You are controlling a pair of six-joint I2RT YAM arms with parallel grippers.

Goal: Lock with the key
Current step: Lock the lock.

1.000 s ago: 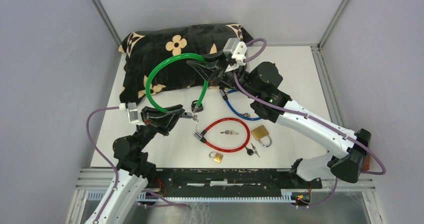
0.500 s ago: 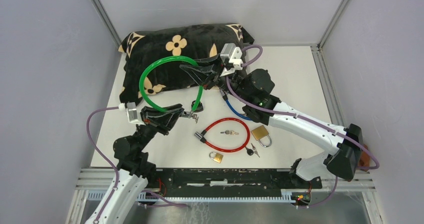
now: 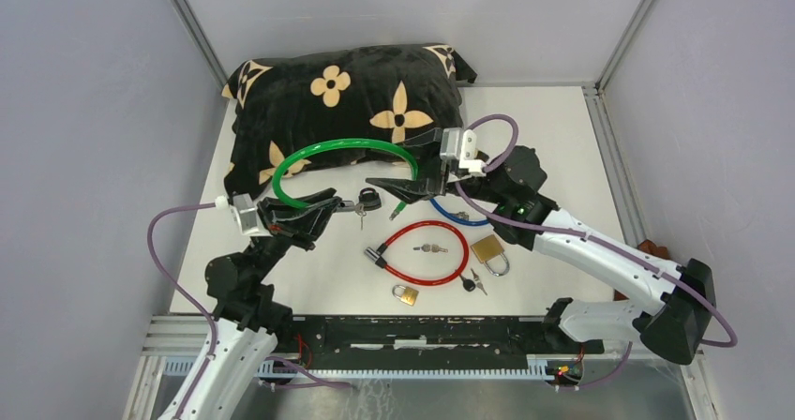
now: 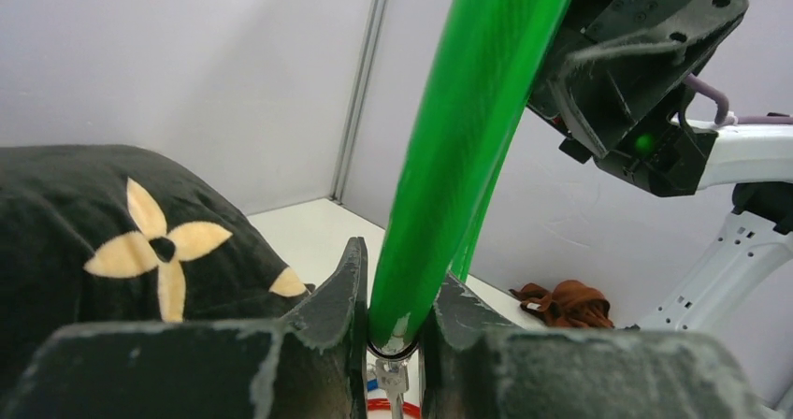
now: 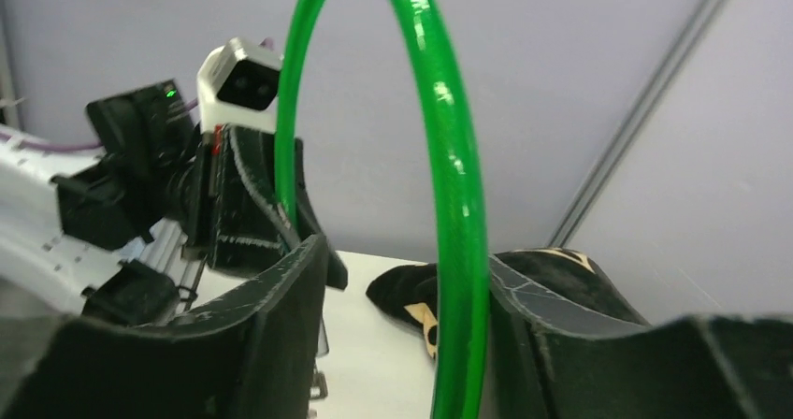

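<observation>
Pinching the green cable (image 3: 347, 144) at its lock end, the left gripper (image 3: 330, 204) holds the lock head (image 3: 368, 197) up in front of the cushion (image 3: 309, 82), with the key (image 3: 361, 216) dangling beneath. The cable arches along the cushion's front edge and drops through the right gripper (image 5: 404, 255). Its jaws stand spread, and the cable runs loose between them. The free tip (image 3: 397, 210) hangs just right of the lock head, pointing down rather than at the socket. The right arm looks nearer and would likely have to swing that tip leftward.
</observation>
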